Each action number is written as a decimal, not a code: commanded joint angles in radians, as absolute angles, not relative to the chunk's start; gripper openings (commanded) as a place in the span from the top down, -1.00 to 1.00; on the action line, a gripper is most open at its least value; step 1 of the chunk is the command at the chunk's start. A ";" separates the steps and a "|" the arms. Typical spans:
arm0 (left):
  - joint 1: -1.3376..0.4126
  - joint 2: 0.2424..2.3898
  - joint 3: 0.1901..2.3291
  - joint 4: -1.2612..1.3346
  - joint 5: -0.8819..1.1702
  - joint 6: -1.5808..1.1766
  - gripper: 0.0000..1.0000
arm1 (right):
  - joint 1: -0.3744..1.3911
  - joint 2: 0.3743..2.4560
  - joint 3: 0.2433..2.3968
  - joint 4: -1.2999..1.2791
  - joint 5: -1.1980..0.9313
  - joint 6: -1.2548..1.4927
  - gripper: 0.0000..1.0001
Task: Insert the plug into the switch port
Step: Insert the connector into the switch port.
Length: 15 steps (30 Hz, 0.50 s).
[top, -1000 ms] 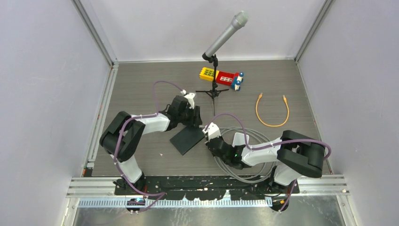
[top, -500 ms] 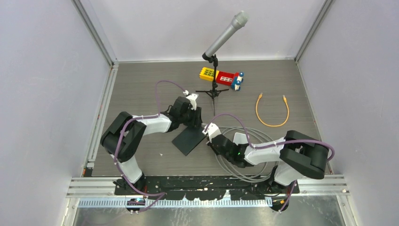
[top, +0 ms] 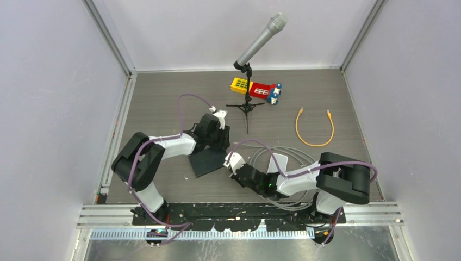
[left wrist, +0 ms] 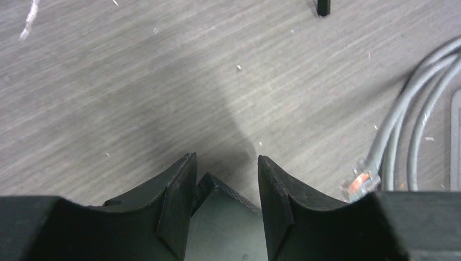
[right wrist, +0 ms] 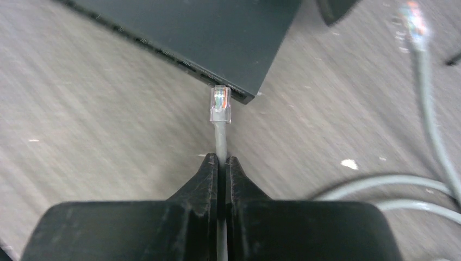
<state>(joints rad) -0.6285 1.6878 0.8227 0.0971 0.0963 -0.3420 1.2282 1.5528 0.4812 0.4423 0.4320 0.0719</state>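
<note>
Pale walls (top: 54, 81) box in a grey wood-grain table (top: 163, 98). I see the left gripper (left wrist: 224, 157) grasping the black switch (top: 209, 162) by a corner. The plug (right wrist: 219, 106) meets the switch's port edge, and the right gripper (right wrist: 222, 159) is clenched on its grey cable (right wrist: 220, 138). An orange cable (top: 314, 130) lies far right.

Overhead, wrist close-ups; switch (top: 208, 163) shared

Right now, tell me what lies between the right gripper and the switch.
Right wrist view: only the grey cable that the right gripper pinches and its clear plug, whose tip sits at the port edge of the switch.
</note>
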 commanded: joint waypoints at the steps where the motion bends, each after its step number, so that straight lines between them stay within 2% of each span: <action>1: -0.681 1.667 0.776 -0.101 0.139 -0.369 0.07 | 1.289 1.617 0.498 0.462 0.375 0.146 0.99; 8: -0.681 1.629 0.753 -0.124 0.119 -0.386 0.07 | 1.290 1.614 0.489 0.437 0.593 0.288 0.99; 15: -0.677 1.592 0.736 -0.166 0.020 -0.415 0.06 | 1.290 1.629 0.527 0.341 0.684 0.384 0.99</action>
<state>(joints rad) -0.6628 1.6150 0.7757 0.0177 0.0448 -0.3668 1.3148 1.5959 0.5140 0.4458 0.5117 0.2848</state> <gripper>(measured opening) 0.471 0.058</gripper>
